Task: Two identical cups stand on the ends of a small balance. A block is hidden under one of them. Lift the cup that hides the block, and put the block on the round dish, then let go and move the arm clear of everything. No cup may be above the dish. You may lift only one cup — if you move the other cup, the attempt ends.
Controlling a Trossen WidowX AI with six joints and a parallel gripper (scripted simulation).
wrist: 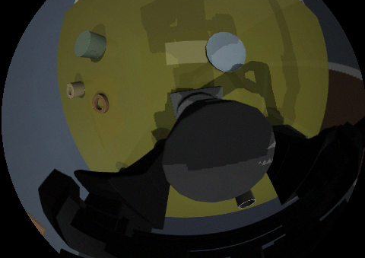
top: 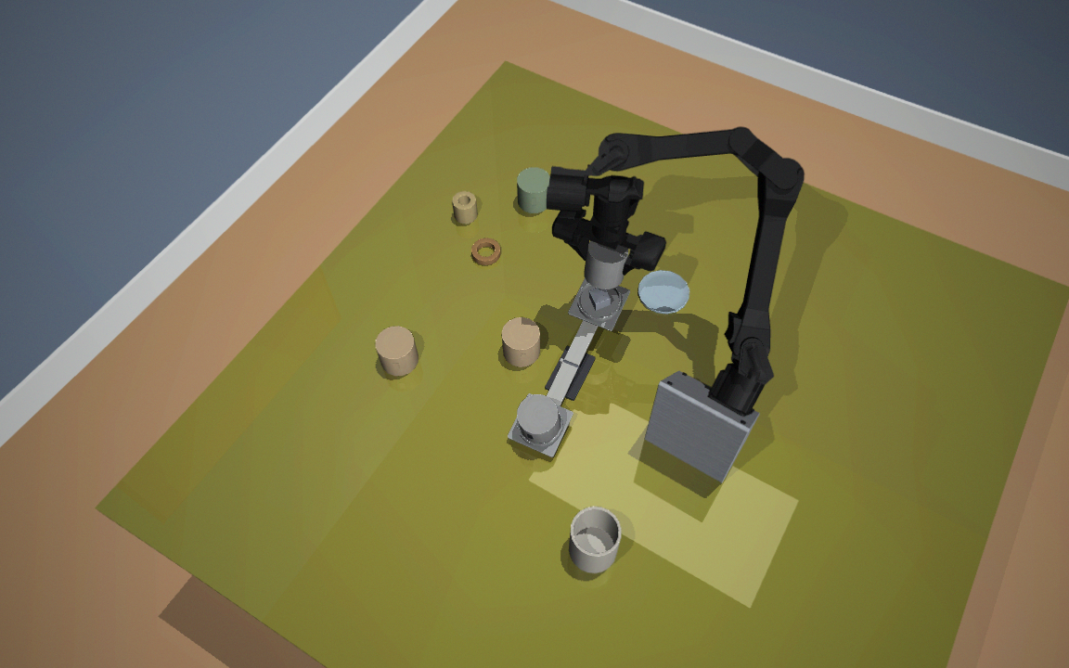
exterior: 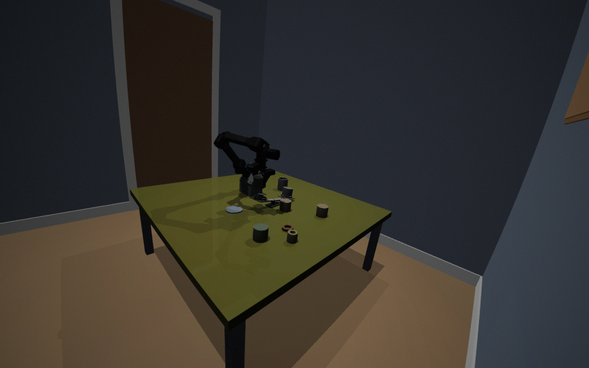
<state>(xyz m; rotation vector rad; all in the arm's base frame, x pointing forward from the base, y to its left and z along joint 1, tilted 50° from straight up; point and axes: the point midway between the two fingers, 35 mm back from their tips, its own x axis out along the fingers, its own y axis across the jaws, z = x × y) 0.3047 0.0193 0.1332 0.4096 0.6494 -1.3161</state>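
Top view, left to right: the far cup [top: 539, 417] [exterior: 287, 191] sits untouched on its pan; our hand [top: 607, 249] [exterior: 256, 178] [wrist: 210, 135], fairly wide, pinches the lifted cup [top: 605, 267] [exterior: 258, 179] [wrist: 218, 148] above the bared block [top: 598, 298] on the other pan. We judge the uncovering done; we must still park this cup, dish the block, let go and withdraw. The dish [top: 663, 294] [exterior: 233, 209] [wrist: 226, 52] holds nothing.

From here the held cup [top: 605, 267] [wrist: 218, 151] blocks my wrist view of the block [top: 598, 299] and most of the pan [top: 578, 310] [wrist: 176, 98] beneath. In that view I can't see the other cup or the balance beam. The top view cuts off the table's [top: 273, 498] [exterior: 242, 274] near corner. In the exterior view, the gripper [top: 607, 249] [exterior: 258, 176] [wrist: 210, 135] is dark and small; its fingertips are probably around the cup, but I can't separate them.
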